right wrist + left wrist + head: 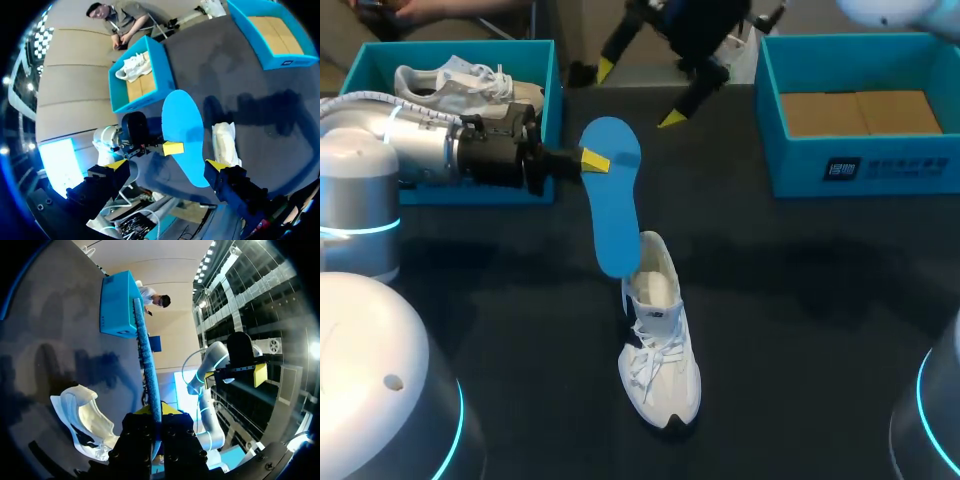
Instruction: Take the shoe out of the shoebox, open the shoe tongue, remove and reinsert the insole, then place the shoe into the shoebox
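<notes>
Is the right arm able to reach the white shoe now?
Probably yes: the right gripper is open and empty, and the white shoe lies free at its sides; only the blue insole in the left gripper hangs at its heel.

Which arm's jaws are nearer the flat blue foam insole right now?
Left. The left arm has its jaws shut on the flat blue foam insole near one end. The right arm holds its jaws open, apart from it, toward the far edge of the table.
</notes>
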`<state>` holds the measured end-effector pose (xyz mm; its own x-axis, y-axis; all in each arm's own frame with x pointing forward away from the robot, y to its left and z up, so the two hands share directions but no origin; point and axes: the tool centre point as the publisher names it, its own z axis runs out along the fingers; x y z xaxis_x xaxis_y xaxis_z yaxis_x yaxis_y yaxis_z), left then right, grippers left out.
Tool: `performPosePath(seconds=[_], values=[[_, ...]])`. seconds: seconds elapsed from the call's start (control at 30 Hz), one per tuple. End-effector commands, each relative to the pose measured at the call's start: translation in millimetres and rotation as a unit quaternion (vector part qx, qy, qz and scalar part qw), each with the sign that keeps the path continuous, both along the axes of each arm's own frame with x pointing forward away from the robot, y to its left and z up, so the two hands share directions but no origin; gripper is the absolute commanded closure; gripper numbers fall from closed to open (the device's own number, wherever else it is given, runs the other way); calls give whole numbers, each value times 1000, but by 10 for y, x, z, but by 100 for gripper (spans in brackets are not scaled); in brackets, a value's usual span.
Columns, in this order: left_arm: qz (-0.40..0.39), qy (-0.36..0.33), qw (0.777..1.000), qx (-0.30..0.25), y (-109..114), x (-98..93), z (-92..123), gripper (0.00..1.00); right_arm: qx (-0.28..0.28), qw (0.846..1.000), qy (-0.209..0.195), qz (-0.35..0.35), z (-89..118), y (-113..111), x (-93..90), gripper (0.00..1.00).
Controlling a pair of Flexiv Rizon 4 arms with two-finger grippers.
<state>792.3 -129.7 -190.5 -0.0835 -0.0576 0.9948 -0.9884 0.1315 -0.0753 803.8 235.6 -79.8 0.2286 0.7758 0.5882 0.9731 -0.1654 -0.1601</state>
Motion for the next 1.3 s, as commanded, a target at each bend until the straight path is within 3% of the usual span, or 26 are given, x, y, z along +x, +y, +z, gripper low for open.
performPosePath(seconds=[0.03, 0.27, 0.6, 0.73, 1.13, 1.3], values=[[0, 0, 1000, 1, -2, -4, -4, 100, 200, 980, -3, -20, -83, -100, -4, 0], [0, 0, 1000, 1, -2, -4, -4, 100, 264, 963, 14, -45, -284, -218, -50, 0], [0, 0, 1000, 1, -2, -4, -4, 100, 310, 949, 5, -55, -433, -369, -176, 0], [0, 0, 1000, 1, -2, -4, -4, 100, 330, 943, -20, -40, -496, -393, -133, 0], [0, 0, 1000, 1, -2, -4, -4, 100, 357, 934, -34, -8, -645, -389, 131, 0], [2, -66, 998, -10, 86, 35, 77, 100, 360, 932, -35, -7, -656, -446, 139, 0]])
